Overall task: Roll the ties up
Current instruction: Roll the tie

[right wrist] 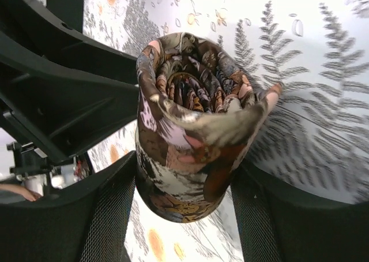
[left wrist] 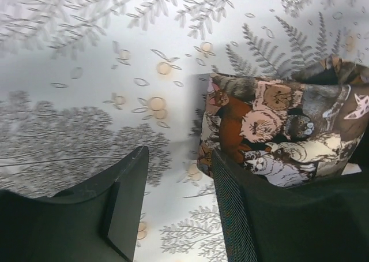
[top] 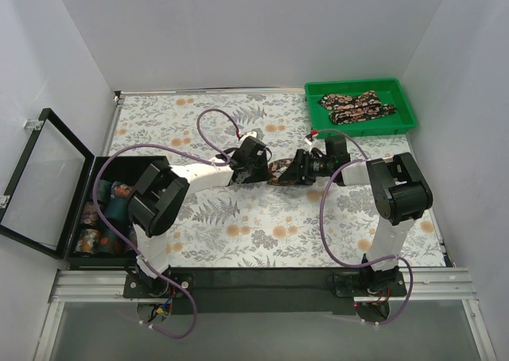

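A rolled tie (top: pixel 279 170) with a brown, tan and white print lies mid-table on the fern-patterned cloth, between my two grippers. In the right wrist view the roll (right wrist: pixel 190 100) shows its coiled end. My right gripper (right wrist: pixel 184 164) is shut on it, a mesh pad against each side. My left gripper (left wrist: pixel 179 158) stands open over bare cloth with nothing between its fingers. The roll (left wrist: pixel 277 129) lies just outside its right finger (left wrist: pixel 242 216). From above, the left gripper (top: pixel 258 168) sits left of the roll and the right gripper (top: pixel 293 172) right of it.
A green tray (top: pixel 402 98) at the back right holds unrolled ties (top: pixel 355 106). A black box (top: pixel 99 164) with its clear lid (top: pixel 44 182) swung open sits at the left edge, with rolled ties (top: pixel 107 210) inside. White walls close in three sides.
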`<state>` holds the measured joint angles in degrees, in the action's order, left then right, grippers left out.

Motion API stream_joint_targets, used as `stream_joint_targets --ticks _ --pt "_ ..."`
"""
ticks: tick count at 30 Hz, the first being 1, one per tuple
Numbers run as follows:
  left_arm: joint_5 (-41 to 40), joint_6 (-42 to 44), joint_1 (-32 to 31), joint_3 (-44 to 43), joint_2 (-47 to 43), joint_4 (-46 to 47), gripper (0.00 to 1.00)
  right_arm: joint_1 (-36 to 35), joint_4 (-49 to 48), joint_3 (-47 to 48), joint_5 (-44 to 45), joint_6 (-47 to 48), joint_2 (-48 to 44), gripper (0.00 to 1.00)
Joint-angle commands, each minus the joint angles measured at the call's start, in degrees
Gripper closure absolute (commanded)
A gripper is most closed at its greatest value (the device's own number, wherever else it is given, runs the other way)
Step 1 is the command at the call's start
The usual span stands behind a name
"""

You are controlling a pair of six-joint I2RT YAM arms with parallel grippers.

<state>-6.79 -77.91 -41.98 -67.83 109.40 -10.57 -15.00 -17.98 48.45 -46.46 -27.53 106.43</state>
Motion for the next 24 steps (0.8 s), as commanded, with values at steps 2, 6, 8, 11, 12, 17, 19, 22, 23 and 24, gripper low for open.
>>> stream_joint_targets --ticks 2,6,8,11,12,17,19,22,23,24 --pt "-6.48 3.90 0.84 1.30 -7.09 -2.44 0.55 -3.45 -15.40 -3.18 4.17 -12.27 -2.19 0.42" --pt "-10.26 6.54 1.37 2.18 -9.64 -4.63 0.52 -6.78 -21.13 -5.46 9.27 -18.34 -2.11 0.43" --pt "-12.02 7.59 1.37 3.05 -11.31 -4.99 0.50 -7.75 -22.88 -5.82 12.42 -20.63 -2.02 0.43" --pt "-12.90 9.00 1.37 4.02 -13.42 -5.25 0.44 -8.55 -24.91 -7.05 15.51 -23.52 -1.93 0.42" --pt "-13.16 9.26 1.37 4.72 -14.04 -5.43 0.41 -8.72 -25.52 -7.48 15.78 -23.88 -1.93 0.41" --pt "-13.25 9.70 1.28 5.78 -17.55 -6.66 0.23 -8.81 -25.97 -10.73 17.36 -23.89 -3.94 0.35" --pt "-13.25 9.71 1.02 5.78 -18.52 -7.53 0.19 -8.73 -25.88 -11.79 17.19 -23.27 -5.00 0.33" --pt "-13.34 9.27 0.06 5.08 -19.14 -9.03 0.06 -8.11 -25.53 -13.72 15.70 -23.01 -7.46 0.23" --pt "-13.34 8.92 -0.30 4.56 -19.14 -9.47 0.04 -7.76 -25.53 -14.34 15.61 -23.27 -7.99 0.21" --pt "-13.43 8.65 -1.00 4.03 -18.97 -10.60 0.02 -6.89 -25.09 -15.74 15.61 -23.27 -8.60 0.20"
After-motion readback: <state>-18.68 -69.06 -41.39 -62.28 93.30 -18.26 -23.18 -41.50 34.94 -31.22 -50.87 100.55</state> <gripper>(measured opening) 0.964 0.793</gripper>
